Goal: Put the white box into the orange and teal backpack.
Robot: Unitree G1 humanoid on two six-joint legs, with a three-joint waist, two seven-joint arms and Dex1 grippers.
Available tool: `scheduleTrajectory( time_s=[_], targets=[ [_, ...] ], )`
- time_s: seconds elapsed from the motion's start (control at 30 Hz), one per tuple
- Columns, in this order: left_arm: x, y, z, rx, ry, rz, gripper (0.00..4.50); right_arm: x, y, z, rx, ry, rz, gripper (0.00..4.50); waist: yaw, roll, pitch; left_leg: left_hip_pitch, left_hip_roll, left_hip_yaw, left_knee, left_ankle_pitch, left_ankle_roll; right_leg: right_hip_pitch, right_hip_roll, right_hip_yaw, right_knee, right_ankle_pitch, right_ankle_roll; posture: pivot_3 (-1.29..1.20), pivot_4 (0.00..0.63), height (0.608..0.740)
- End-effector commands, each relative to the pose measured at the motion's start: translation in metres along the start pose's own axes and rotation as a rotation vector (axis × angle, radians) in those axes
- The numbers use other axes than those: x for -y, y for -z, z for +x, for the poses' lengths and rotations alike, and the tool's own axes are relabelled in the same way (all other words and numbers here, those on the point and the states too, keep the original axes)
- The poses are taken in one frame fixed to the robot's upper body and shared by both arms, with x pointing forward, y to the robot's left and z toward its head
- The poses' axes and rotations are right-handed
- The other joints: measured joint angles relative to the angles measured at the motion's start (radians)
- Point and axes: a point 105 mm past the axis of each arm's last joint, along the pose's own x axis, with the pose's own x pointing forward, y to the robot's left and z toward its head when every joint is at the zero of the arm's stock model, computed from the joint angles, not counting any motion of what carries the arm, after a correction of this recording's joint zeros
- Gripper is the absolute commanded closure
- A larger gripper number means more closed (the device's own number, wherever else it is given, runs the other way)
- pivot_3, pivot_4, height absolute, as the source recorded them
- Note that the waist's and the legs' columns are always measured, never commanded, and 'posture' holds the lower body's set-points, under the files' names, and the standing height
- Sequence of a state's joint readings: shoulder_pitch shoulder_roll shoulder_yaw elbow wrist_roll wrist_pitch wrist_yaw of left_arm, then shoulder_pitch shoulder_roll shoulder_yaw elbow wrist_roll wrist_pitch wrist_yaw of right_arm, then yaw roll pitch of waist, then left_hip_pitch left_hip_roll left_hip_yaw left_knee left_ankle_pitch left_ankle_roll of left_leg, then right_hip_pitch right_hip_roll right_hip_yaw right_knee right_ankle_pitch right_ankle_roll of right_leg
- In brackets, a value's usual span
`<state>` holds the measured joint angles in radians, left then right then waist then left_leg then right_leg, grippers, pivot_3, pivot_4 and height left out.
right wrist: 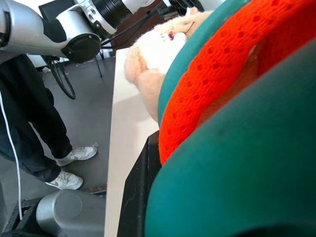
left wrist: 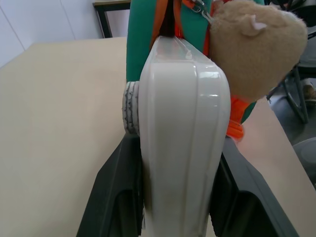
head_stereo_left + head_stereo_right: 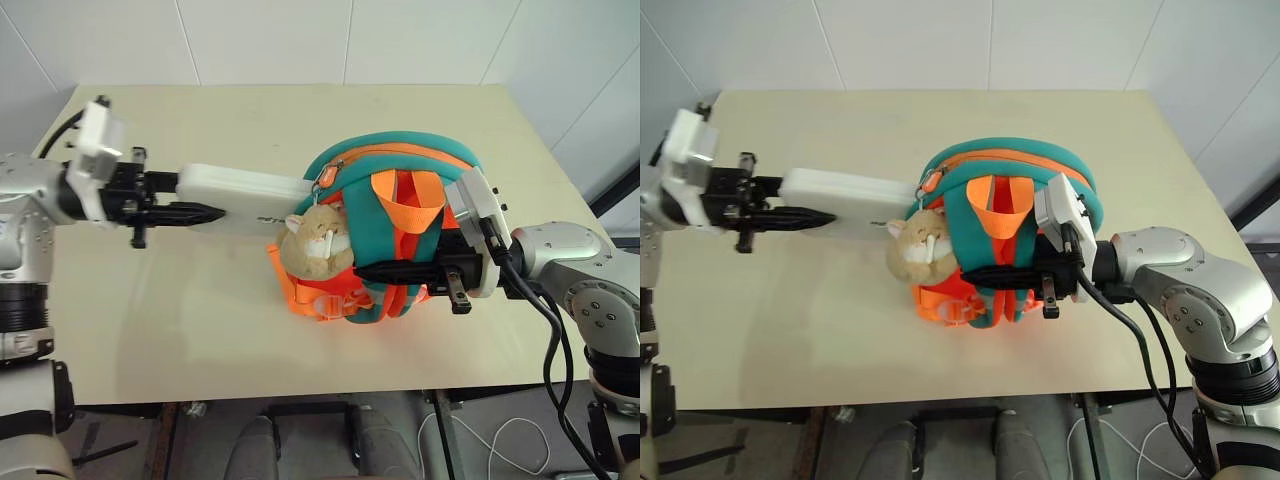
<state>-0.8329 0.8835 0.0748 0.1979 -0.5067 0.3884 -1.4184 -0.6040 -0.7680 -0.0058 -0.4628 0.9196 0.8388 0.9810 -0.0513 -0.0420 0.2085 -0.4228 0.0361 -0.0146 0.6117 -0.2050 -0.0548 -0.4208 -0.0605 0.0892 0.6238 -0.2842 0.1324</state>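
box nose at the backpack's zip opening

my left arm reaches in level from the left, its left gripper (image 3: 185, 212) pointing right and grasping the white box (image 3: 240, 195) by its near end, fingers (image 2: 116, 197) clamped on both flat sides. the box is held on edge above the table (image 3: 150, 320), its far end touching the open top of the orange and teal backpack (image 3: 395, 225), right at the zip. my right arm comes in from the right, and the right gripper (image 3: 375, 271) points left, clenched on the backpack's teal and orange strap fabric, keeping the bag propped up on the tabletop.

there is small dark lettering on the box near the bag, too small for me to read.

a tan plush toy (image 3: 315, 243) hangs at the bag's front, just beside the box's tip. in the right wrist view a person (image 1: 29, 123) in dark trousers and white shoes stands beside the table.
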Motion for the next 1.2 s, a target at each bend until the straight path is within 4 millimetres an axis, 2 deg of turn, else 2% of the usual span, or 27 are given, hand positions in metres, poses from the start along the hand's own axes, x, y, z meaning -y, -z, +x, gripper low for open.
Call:
scheduleTrajectory(
  time_s=[0.03,0.13,0.37,0.53,0.6,0.7,0.8,0.9,1.07,1.2],
  targets=[
    [-0.003,-0.007,0.026,-0.032,0.006,0.010,3.24,-0.002,-0.006,0.001,0.024,0.007,-0.052,4.50,0.001,0.000,0.000,0.000,0.000,0.000,0.000,0.000,0.000,0.000,0.000,0.000,0.000,0.000,0.000,0.00,0.150,0.740],
    [-0.004,0.001,0.055,-0.058,0.028,-0.051,3.25,-0.002,-0.006,0.004,0.034,0.008,-0.053,4.50,0.000,0.000,0.000,0.000,0.000,0.000,0.001,0.000,0.000,0.000,0.000,0.000,0.000,0.000,0.001,0.00,0.150,0.740],
    [-0.010,0.003,0.120,-0.007,0.021,-0.122,3.25,-0.002,-0.006,0.009,0.046,0.009,-0.056,4.50,0.004,0.000,0.000,0.000,0.000,-0.001,0.002,0.000,0.000,0.000,0.001,0.001,0.002,0.000,0.002,0.00,0.150,0.740],
    [-0.006,-0.002,0.143,0.035,0.036,-0.112,3.25,-0.004,-0.006,0.011,0.053,0.012,-0.055,4.50,0.011,0.000,0.000,0.000,-0.001,-0.001,0.002,0.000,0.000,0.000,0.001,0.001,0.003,0.001,0.002,0.00,0.150,0.740],
    [-0.004,-0.007,0.146,0.065,0.054,-0.097,2.49,-0.005,-0.006,0.011,0.056,0.017,-0.054,4.50,0.017,0.000,0.000,0.000,-0.001,-0.001,0.002,0.000,0.000,0.000,0.001,0.001,0.002,0.001,0.002,0.00,0.150,0.740],
    [0.005,-0.007,0.136,0.033,0.106,-0.095,1.66,-0.006,-0.006,0.012,0.059,0.022,-0.052,4.50,0.019,0.000,0.000,0.000,-0.001,-0.001,0.002,0.000,0.000,0.000,0.001,0.001,0.002,0.001,0.002,0.00,0.150,0.740],
    [0.005,-0.009,0.120,0.014,0.096,-0.087,0.76,-0.006,-0.006,0.012,0.062,0.025,-0.049,4.50,0.016,0.000,0.000,0.000,-0.001,-0.001,0.001,0.000,0.000,0.000,0.001,0.001,0.002,0.001,0.002,0.00,0.150,0.740],
    [0.007,-0.007,0.089,-0.037,0.076,-0.072,0.03,-0.007,-0.005,0.012,0.064,0.027,-0.045,4.50,0.009,0.000,0.000,0.000,-0.001,-0.001,0.001,0.000,0.000,0.000,0.001,0.001,0.002,0.000,0.002,0.00,0.150,0.740],
    [0.000,-0.001,0.047,-0.114,-0.045,-0.063,0.03,-0.005,-0.004,0.013,0.064,0.026,-0.042,4.50,-0.001,0.000,0.000,0.001,0.000,-0.001,0.001,0.000,0.000,0.000,0.001,0.001,0.002,0.000,0.002,0.00,0.150,0.740],
    [-0.007,-0.004,0.031,-0.080,-0.148,-0.034,0.03,-0.004,-0.004,0.014,0.064,0.018,-0.042,4.50,0.005,0.000,0.000,0.000,-0.001,-0.001,0.002,0.000,0.000,0.000,0.000,0.001,0.002,0.000,0.002,0.00,0.150,0.740]
  ],
)
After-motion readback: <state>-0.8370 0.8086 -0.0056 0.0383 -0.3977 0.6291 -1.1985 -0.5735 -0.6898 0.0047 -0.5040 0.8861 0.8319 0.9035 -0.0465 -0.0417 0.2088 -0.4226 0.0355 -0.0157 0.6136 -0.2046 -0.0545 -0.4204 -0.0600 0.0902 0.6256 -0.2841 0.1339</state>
